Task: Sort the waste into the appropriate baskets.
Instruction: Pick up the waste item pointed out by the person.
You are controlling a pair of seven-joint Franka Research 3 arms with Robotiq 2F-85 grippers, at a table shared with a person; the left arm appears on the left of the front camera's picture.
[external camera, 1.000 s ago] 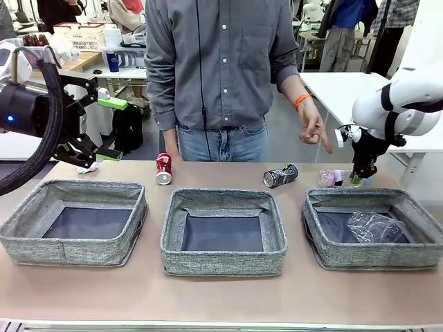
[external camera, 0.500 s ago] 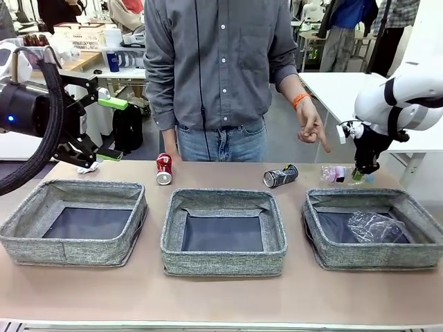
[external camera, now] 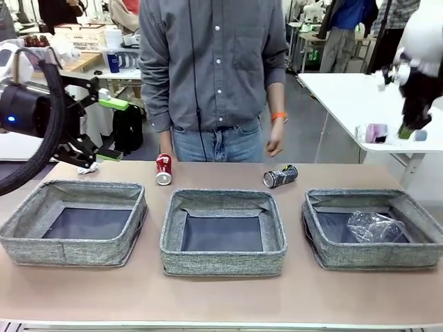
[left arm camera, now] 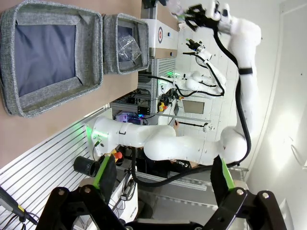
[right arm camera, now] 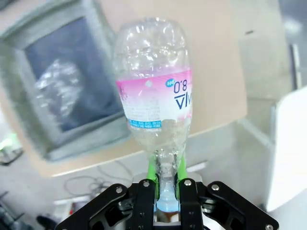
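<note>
Raised off the worktop (external camera: 221,297), right hand (external camera: 407,131) grips the crinkled pink-labelled bottle (external camera: 377,133) by its neck; left hand (external camera: 108,130) gapes open; black can (external camera: 280,176) lies behind middle basket (external camera: 223,261).

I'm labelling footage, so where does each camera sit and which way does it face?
Front view: between the arms, facing across the table at the person; left gripper open at left, right gripper raised at right.
Left wrist view: rolled sideways, looking past its own fingers along the baskets toward the right arm.
Right wrist view: looking down past the gripped pink-label bottle at the right basket.
Shared: all show that basket holding a clear bottle.
</note>
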